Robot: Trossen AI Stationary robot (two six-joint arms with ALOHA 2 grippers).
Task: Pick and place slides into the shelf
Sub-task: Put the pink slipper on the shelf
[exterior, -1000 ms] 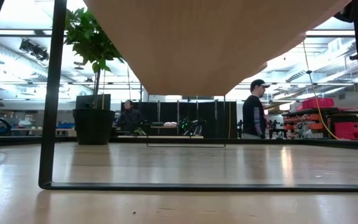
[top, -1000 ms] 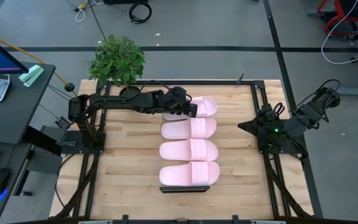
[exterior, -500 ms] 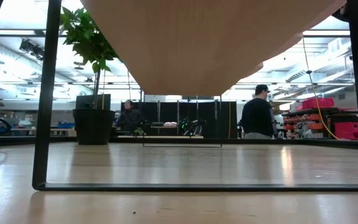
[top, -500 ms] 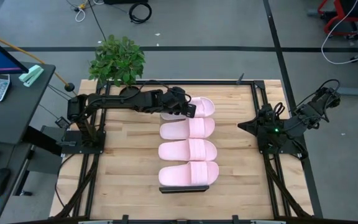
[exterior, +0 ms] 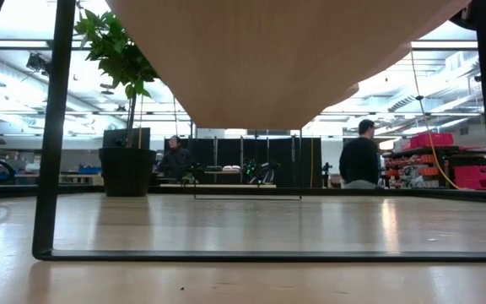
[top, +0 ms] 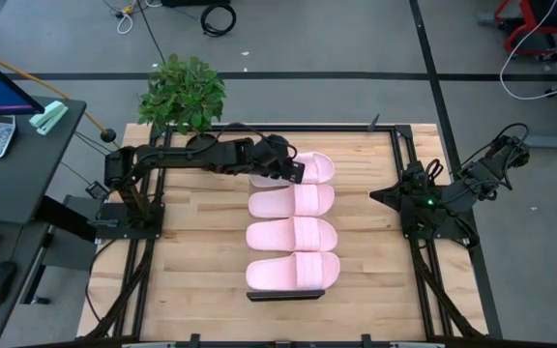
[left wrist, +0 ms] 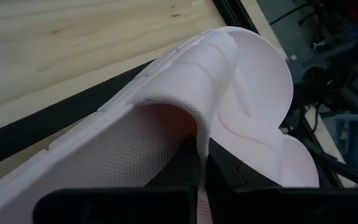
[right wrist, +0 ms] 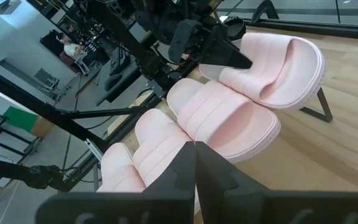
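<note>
On shelf [top: 288, 293], four slides [top: 292, 217], left pincer [top: 296, 171] gripping one

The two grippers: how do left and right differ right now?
The left gripper reaches over the table's middle to the farthest slide; the right gripper sits back at the table's right edge, away from the row. The left one is shut on that slide's strap; the right one holds nothing. Both have their fingers closed.
</note>
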